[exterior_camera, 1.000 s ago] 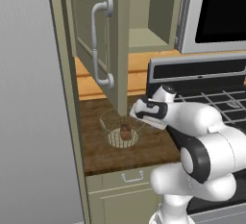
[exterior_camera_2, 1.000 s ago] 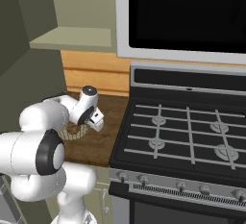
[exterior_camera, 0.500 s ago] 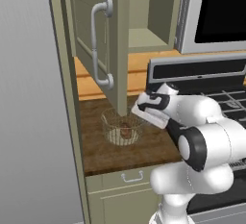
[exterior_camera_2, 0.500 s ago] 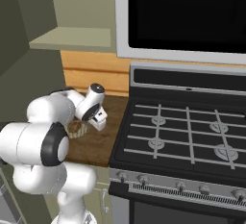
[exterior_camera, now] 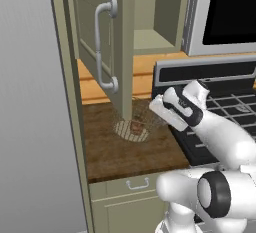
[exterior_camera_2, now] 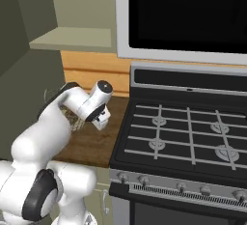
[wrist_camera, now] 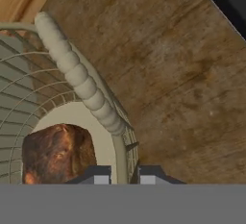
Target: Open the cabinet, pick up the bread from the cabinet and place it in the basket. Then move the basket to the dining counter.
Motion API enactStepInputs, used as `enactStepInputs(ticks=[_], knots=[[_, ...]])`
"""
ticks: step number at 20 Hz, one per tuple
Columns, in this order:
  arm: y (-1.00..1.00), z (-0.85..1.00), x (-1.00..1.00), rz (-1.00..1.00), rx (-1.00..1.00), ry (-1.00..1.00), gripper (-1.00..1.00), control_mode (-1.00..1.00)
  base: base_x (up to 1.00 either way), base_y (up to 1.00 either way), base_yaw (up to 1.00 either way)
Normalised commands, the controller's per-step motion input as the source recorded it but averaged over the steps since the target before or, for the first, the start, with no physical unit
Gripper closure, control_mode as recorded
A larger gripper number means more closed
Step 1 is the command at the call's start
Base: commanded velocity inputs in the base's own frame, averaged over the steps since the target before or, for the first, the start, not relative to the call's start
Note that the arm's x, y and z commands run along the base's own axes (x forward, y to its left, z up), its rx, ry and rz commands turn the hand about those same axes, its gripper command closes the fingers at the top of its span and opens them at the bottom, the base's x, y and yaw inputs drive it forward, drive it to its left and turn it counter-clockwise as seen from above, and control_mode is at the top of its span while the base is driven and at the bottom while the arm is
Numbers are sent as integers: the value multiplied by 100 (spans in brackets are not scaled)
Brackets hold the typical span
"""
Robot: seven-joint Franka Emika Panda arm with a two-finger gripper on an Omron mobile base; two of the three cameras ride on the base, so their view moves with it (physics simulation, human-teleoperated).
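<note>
The tan wire-mesh basket (exterior_camera: 141,121) is over the short dark wood worktop, just below the open cabinet door (exterior_camera: 102,24). The reddish-brown bread (wrist_camera: 56,154) lies on its cream base. My gripper (wrist_camera: 124,176) comes in from the right and is shut on the basket's right rim, with the mesh wall between the two fingertips (wrist_camera: 97,175). A beaded cream rim handle (wrist_camera: 77,76) runs just ahead of them. In the right base view my arm (exterior_camera_2: 102,120) hides most of the basket (exterior_camera_2: 75,122). The cabinet (exterior_camera: 150,37) stands open with a bare shelf. The dining counter is out of view.
A black gas stove (exterior_camera_2: 188,137) adjoins the worktop (exterior_camera: 125,152) on the right, with a microwave (exterior_camera_2: 193,16) above it. The open door's lower edge hangs close over the basket. A grey wall (exterior_camera: 35,127) closes the left side. A drawer (exterior_camera: 137,183) sits beneath the worktop.
My hand turned at the basket's right rim and the fingers closed on it. The basket with the bread has shifted up and to the right in the left base view.
</note>
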Motion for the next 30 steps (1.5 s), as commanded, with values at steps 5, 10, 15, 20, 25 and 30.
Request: enactStepInputs(ticks=[5,10,15,20,25,30], knots=[[-23,100,-61,0,-1,-9,100,-100,0,0,0],[-6,87,-63,0,-9,-13,100,-100,0,0,0],[-3,51,-63,-13,-3,-6,100,-100,0,0,0],[-4,55,-40,-65,0,0,100,-100,0,0,0],[-17,68,-50,-38,1,0,100,-100,0,0,0],[-11,49,-63,-11,12,1,100,-100,0,0,0]])
